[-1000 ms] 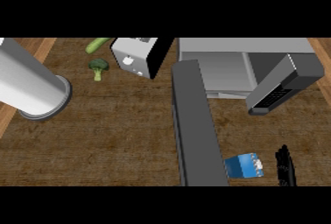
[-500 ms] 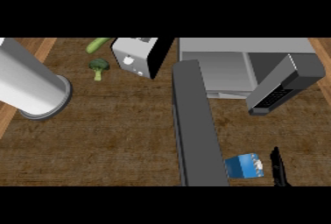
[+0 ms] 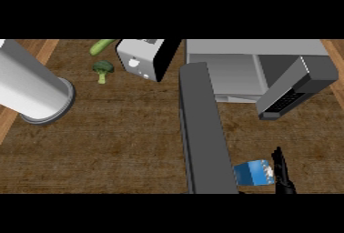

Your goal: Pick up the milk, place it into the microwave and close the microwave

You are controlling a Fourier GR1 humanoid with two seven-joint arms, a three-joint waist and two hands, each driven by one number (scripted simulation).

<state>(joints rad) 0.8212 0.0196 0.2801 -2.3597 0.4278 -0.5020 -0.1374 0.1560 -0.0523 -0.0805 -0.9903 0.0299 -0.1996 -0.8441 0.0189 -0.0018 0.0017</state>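
Our right hand [image 3: 280, 169] shows at the lower right of the head view, black, with its fingers straight and pointing up the frame, edge-on to us. It stands just beside the right side of the milk [image 3: 254, 173]; we cannot tell whether the fingers touch the carton, and nothing curls round it. The milk is a blue carton with a white patch, lying on the worktop [image 3: 121, 150] near the view's lower edge, its left side hidden behind the microwave door [image 3: 204, 132].

That door is swung wide open and comes toward us as a long dark grey slab from the middle of the view down to the bottom edge. Behind it, at the upper right, sits the microwave [image 3: 252, 68], grey, with its pale inside showing. A dark grey, boxy part with a ribbed black face [image 3: 295, 88] hangs in front of the microwave's right half; we cannot say what it is.

The worktop is dark brown wood grain, with lighter wooden strips along its left and upper right borders. At the upper left lie a small head of broccoli [image 3: 101, 69] and, just above it, a green cucumber-like vegetable [image 3: 101, 46]. Right of them stands a white and black toaster-like box [image 3: 144, 61]. A large light grey cylinder [image 3: 30, 88] slants in from the left edge, over the worktop. Of our left hand we see nothing.
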